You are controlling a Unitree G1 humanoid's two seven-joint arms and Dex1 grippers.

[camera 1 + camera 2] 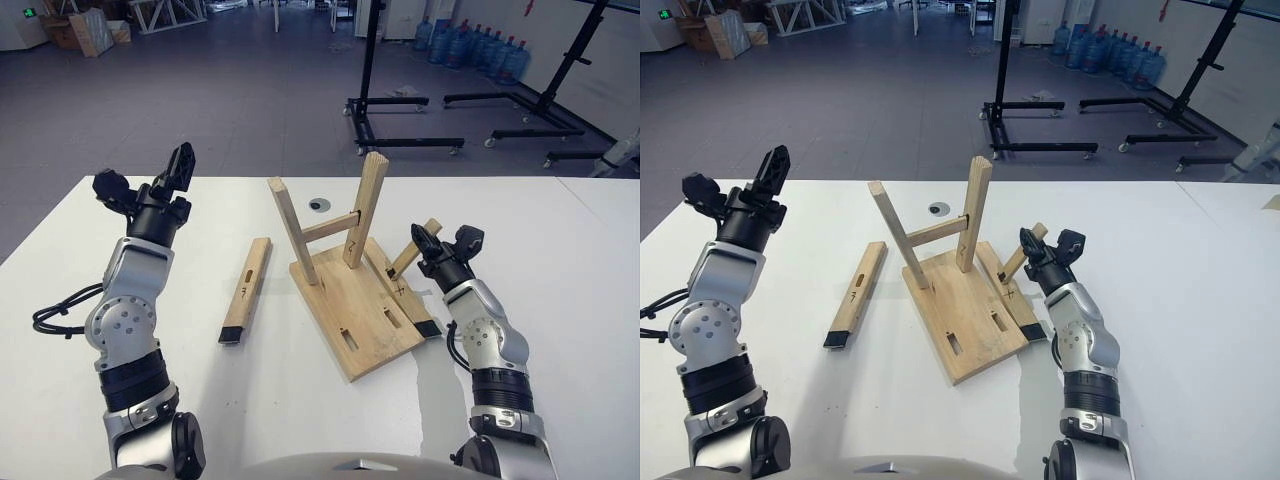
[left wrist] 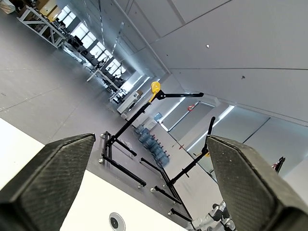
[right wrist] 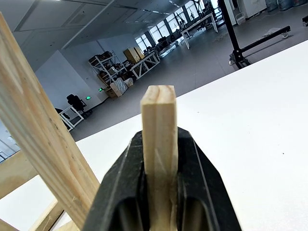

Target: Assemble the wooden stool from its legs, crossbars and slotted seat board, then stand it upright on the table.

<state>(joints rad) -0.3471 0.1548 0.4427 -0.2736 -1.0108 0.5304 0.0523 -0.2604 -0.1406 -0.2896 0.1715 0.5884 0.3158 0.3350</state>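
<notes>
Seat board (image 1: 350, 305) lies between loose leg (image 1: 246, 288) and crossbar (image 1: 404, 263) in right end effector (image 1: 425, 243).

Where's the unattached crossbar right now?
Head views, robot's right side: the crossbar is clamped in the right gripper, tilted over the leg lying at the right edge of the seat board, its lower end at that leg's slot.

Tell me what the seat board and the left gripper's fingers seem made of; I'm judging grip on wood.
Seat board: pale, bare-looking wood, matt, with visible grain and cut slots. Left gripper fingers: black with a fine woven texture, possibly carbon fibre or textured plastic.
</notes>
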